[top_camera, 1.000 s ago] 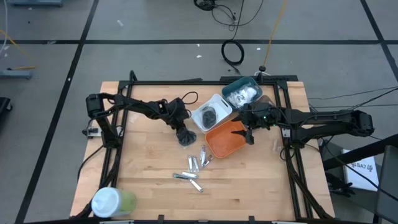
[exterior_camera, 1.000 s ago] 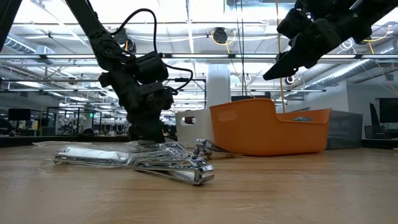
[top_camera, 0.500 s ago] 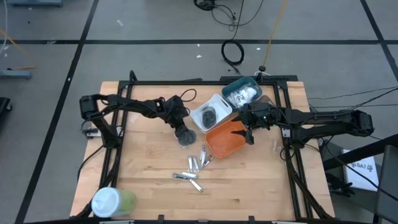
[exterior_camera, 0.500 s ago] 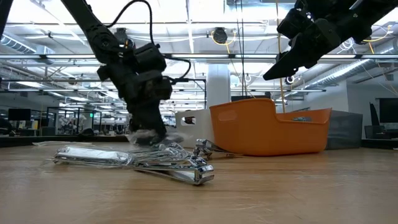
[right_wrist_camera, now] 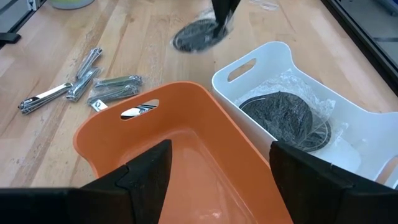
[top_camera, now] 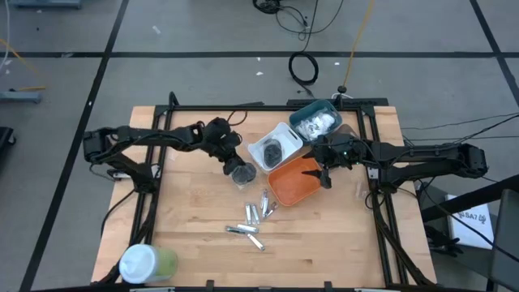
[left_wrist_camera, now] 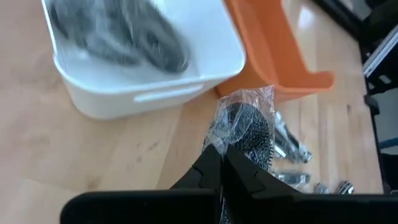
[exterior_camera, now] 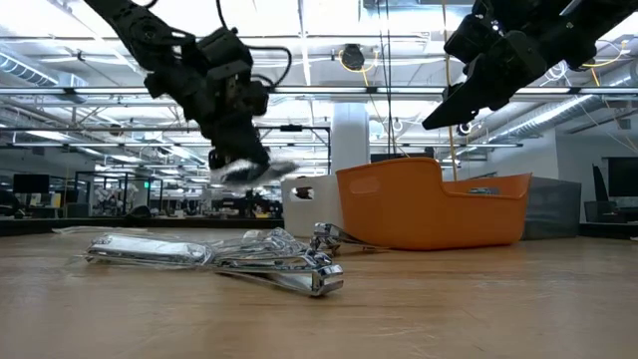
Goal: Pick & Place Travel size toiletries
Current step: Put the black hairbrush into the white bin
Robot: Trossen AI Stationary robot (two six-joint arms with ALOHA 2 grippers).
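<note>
A dark grey round disc in clear wrap (left_wrist_camera: 246,132) hangs off the table in my left gripper (left_wrist_camera: 219,163), which is shut on it left of the white bin (top_camera: 284,134). The low view shows the disc (exterior_camera: 251,172) under that gripper (exterior_camera: 239,160), well above the wood. Another wrapped disc (right_wrist_camera: 285,118) lies in the white bin. Several silver items (top_camera: 255,216) lie on the table near its middle. My right gripper (top_camera: 326,175) hovers open over the orange bin (top_camera: 293,185), touching nothing. My left gripper pinches the far left edge of the disc's clear wrap (left_wrist_camera: 221,140) between its two fingertips. The fingers slant down from the table's left side. The disc is lifted clear of the table and juts out beyond the fingertips, roughly level.
A teal bin (top_camera: 318,122) holding white packets stands behind the white bin at the far right. A large white-and-green cylinder (top_camera: 146,264) lies at the near left corner. Bare wood lies between the silver items and the left edge.
My left gripper has risen from the table with the wrapped disc and drawn slightly toward the far left. The disc lay on the wood a second ago and now hangs clear above it.
</note>
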